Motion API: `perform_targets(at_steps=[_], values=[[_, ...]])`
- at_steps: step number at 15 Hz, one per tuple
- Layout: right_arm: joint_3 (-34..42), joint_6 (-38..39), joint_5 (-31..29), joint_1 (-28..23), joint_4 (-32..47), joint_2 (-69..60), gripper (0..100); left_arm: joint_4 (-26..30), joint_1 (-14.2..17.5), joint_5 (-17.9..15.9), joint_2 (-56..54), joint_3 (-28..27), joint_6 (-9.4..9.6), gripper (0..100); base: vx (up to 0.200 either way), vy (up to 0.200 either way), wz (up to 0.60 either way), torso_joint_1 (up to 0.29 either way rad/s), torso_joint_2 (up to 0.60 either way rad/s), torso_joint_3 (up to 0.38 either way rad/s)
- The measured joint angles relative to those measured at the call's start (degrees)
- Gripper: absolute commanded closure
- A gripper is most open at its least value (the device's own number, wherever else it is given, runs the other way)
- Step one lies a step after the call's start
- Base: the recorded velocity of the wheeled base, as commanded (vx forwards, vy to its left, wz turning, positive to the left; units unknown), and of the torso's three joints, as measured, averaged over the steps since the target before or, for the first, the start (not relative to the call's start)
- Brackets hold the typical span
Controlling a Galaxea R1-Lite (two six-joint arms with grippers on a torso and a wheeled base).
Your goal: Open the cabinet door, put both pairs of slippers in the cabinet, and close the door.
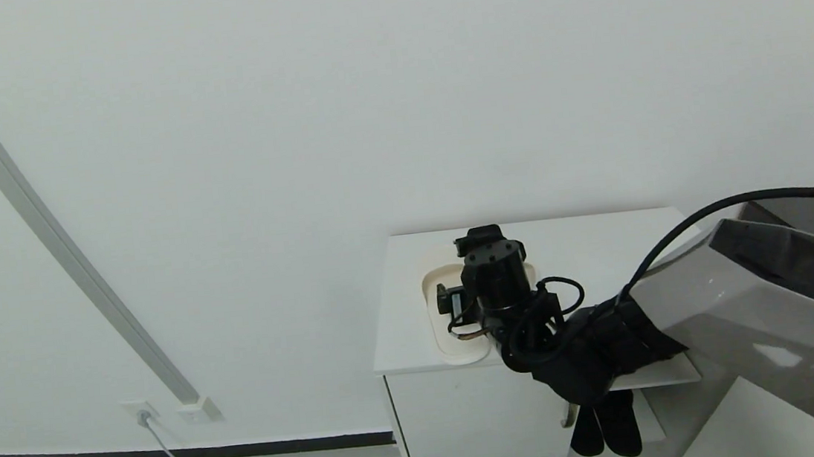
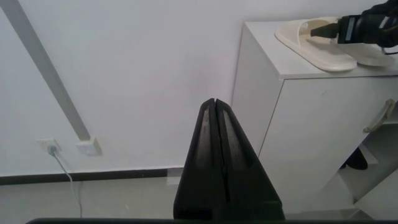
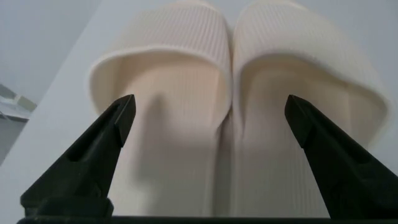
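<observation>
Just above cream slippers, right gripper spread wide, left gripper closed

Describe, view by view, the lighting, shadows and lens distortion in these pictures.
Head view: the wall conduit bows into a curve, lens distortion, under flat, even light. Right wrist view: the cream slippers are softly lit, with shade under their straps; the right gripper, jaws open, looks near-black. Left wrist view: the left gripper, jaws shut, stands dark against the bright wall.

Slippers side by side on cabinet top — right gripper above.
</observation>
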Motion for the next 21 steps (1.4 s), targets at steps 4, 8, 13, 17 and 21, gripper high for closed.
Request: perform_targets(at_steps=[4,8,13,17,21], values=[[-4.97,-0.29,2.06,-2.16,0.16,3.57,0,0.0,0.0,0.0,0.0,0.0,-0.23,100,0.0,0.0,0.0,0.0,0.0,0.0],[-5.92,-0.4,2.06,-2.65,0.09,4.6,100,0.0,0.0,0.0,0.0,0.0,-0.23,100,0.0,0.0,0.0,0.0,0.0,0.0],[-5.96,-1.26,2.04,-2.68,0.07,4.74,100,0.0,0.0,-0.02,0.0,0.0,-0.26,100,0.0,0.0,0.0,0.0,0.0,0.0],[-4.52,-1.41,2.44,-2.6,0.22,3.06,100,0.0,0.0,0.0,0.0,0.0,-0.26,100,0.0,0.0,0.0,0.0,0.0,0.0],[5.1,-1.45,7.51,-1.85,0.07,-8.67,100,0.0,0.0,0.0,0.0,0.0,-0.18,100,0.0,0.0,0.0,0.0,0.0,0.0]])
